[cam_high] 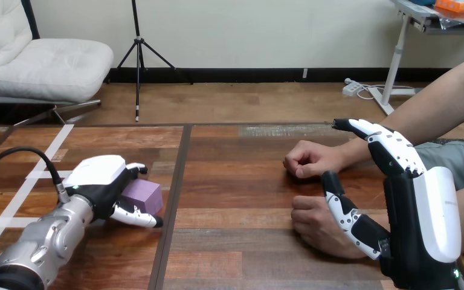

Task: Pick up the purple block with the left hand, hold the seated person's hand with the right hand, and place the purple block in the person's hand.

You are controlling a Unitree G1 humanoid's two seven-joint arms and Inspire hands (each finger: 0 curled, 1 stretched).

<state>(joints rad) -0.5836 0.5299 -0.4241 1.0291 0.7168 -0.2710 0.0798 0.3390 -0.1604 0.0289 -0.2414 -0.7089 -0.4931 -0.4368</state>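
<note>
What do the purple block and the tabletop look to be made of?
The purple block has matte, even faces with no grain or glare, which suggests foam or painted wood; the look leaves it open. The table shows plank seams, brown grain and a slight sheen, so it is finished wood or a wood-look laminate.

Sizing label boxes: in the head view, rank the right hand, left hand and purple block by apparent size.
Largest: right hand, though its nearness to the camera inflates it.
Next: left hand.
Smallest: purple block, partly covered by the left hand.
</note>
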